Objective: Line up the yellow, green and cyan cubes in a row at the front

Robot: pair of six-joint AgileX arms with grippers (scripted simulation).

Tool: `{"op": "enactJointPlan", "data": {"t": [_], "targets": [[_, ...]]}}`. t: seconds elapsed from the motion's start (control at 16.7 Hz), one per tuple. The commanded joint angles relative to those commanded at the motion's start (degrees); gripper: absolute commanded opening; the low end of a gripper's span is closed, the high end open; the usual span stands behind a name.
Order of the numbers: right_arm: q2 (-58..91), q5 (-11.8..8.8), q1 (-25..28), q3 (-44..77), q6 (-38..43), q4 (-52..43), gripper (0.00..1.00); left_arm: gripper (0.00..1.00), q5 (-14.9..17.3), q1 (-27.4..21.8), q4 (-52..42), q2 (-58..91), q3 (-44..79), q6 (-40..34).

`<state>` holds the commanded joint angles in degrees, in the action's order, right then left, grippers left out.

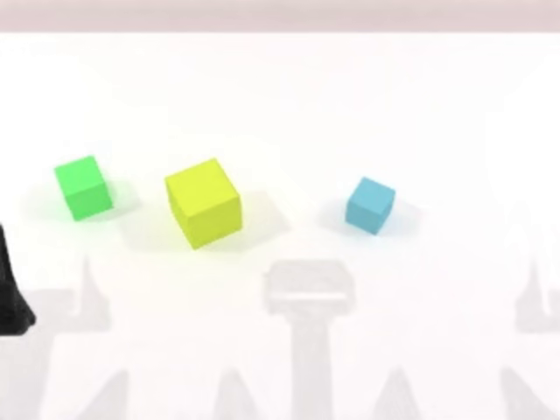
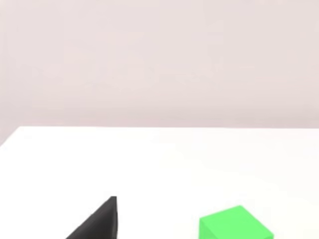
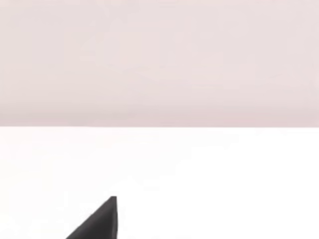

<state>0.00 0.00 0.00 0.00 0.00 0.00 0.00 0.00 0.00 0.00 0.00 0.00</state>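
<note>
Three cubes stand apart in a rough row across the middle of the white table. The green cube (image 1: 83, 186) is at the left, the large yellow cube (image 1: 203, 203) sits right of it, and the cyan cube (image 1: 370, 206) is further right. My left arm (image 1: 10, 293) shows as a dark shape at the left edge, nearer the front than the green cube and touching nothing. In the left wrist view a dark tip of the left gripper (image 2: 102, 223) shows, with the green cube (image 2: 232, 224) beside it and apart. The right gripper (image 3: 102, 223) shows only as a dark tip over bare table.
The table's back edge (image 1: 280, 33) meets a pale wall. Grey shadows (image 1: 308, 293) fall on the front part of the table. The right arm is out of the top view.
</note>
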Motion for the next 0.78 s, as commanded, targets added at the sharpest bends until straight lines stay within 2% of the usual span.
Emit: {"op": "enactJointPlan", "data": {"t": [0.36, 0.54, 0.78], "targets": [[5.81, -0.17, 1.69, 5.8, -1.6, -4.11, 1.0, 1.0, 0.0, 0.0, 0.0, 0.0, 0.0, 0.0], [16.44, -0.14, 4.18, 16.41, -4.23, -10.91, 1.0, 1.0, 0.0, 0.0, 0.0, 0.0, 0.0, 0.0], [38.72, 0.08, 8.52, 37.37, -9.02, -23.53, 1.0, 1.0, 0.0, 0.0, 0.0, 0.0, 0.0, 0.0]]}}
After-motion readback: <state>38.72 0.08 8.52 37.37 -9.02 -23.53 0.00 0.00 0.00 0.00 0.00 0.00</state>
